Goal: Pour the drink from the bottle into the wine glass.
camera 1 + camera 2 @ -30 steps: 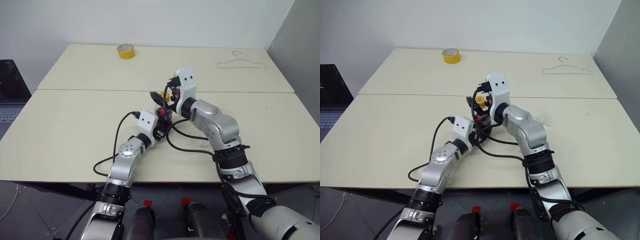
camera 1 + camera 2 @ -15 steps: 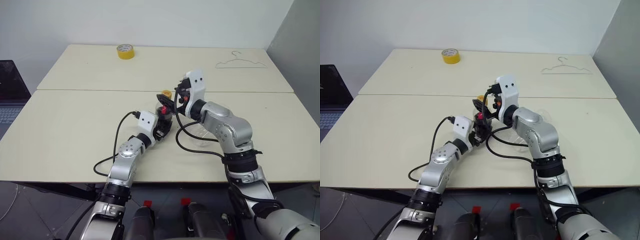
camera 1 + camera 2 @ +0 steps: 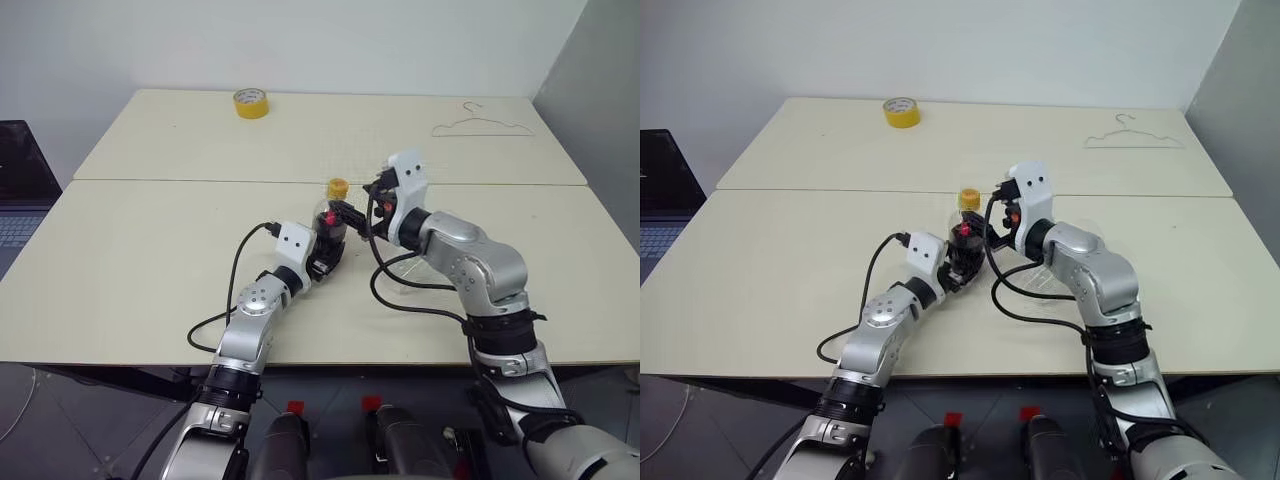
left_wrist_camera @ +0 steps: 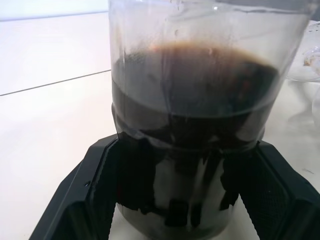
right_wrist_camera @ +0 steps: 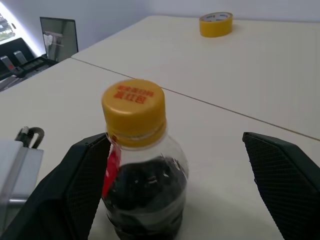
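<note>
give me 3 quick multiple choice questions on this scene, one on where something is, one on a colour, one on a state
1. Where is the tape roll?
A. far side of the table
B. beside the bottle
C. on the floor

2. What colour is the bottle cap?
A. red
B. yellow
C. white

3. What state is the left gripper in?
A. open, apart from the bottle
B. shut on the glass
C. shut on the bottle

Answers: 1 A, the roll lies near the far edge. 2 B, the right wrist view shows a yellow cap, still screwed on. 3 C, black fingers clamp the bottle's base.
</note>
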Controlling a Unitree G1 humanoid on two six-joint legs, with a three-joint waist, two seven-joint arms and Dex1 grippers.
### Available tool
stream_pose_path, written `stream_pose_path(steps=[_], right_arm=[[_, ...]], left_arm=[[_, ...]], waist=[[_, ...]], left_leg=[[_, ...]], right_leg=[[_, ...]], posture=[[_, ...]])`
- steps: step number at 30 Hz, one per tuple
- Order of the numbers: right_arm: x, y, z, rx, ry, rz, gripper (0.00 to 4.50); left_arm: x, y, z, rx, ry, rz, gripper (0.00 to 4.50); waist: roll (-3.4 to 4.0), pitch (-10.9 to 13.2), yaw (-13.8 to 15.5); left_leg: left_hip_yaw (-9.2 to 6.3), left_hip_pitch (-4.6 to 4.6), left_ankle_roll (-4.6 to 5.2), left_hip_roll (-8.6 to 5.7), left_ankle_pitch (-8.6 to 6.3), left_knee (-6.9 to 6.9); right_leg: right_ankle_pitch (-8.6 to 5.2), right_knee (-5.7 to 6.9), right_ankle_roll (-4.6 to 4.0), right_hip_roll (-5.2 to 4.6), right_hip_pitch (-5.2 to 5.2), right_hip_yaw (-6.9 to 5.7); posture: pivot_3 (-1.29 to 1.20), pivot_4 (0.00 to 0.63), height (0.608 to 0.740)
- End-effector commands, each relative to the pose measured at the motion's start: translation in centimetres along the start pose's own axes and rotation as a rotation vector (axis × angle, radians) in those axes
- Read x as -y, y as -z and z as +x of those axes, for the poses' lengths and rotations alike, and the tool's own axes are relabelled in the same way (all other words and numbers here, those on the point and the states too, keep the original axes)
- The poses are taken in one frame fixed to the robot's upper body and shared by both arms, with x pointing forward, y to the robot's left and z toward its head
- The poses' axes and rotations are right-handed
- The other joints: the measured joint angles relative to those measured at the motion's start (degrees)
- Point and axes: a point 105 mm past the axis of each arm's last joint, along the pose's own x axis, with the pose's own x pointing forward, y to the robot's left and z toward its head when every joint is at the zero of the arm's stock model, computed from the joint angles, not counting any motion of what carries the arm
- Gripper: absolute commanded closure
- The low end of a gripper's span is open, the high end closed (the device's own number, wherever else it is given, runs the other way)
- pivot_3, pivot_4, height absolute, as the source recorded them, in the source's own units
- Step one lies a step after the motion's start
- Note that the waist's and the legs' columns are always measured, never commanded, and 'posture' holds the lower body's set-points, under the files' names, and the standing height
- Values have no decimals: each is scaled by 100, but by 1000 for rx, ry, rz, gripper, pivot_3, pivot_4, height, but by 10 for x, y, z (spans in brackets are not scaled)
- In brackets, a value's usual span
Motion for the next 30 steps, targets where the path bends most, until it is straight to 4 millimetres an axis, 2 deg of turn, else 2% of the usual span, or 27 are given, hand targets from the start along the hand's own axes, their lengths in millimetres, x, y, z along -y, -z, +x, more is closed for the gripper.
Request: stream_pose_path(steps=[1,3,9,14,23,30], right_arm=[[-28,-22,-9,86,-158,-9,28],[-38,-23,-10,86,-201,-14,28],[-43,-31,-1,113,-195,14,28],[-30,-41,14,138,-84,38,28],[-26,-41,35,141,-6,54,28],[-16,-41,41,147,56,59,28]], left_arm=[[-1,-9,0,38,2,14,1235],[0,-9,1,38,2,15,1235],[-2,-9,0,36,-2,16,1235],[-1,-9,0,38,-4,16,1235],[2,-9,1,41,1,17,1235],[2,-9,2,43,-1,18,1235]], waist=[[0,0,-1],[0,0,-6],[0,0,-5],[0,0,-3],[0,0,-1],[0,0,-1]], left_leg=[[-1,0,0,0,0,0],[-1,0,0,1,0,0],[0,1,0,0,0,4],[-1,2,0,2,0,3],[2,1,0,0,0,3],[2,-1,0,0,0,3]], right_leg=[[0,0,0,0,0,-1],[0,0,0,1,0,0],[2,2,3,1,2,1],[3,3,2,3,1,0],[4,0,2,0,1,2],[4,-1,1,1,1,2]], posture=[[0,150,740],[0,150,740],[0,150,740],[0,150,740],[0,150,740],[0,150,740]])
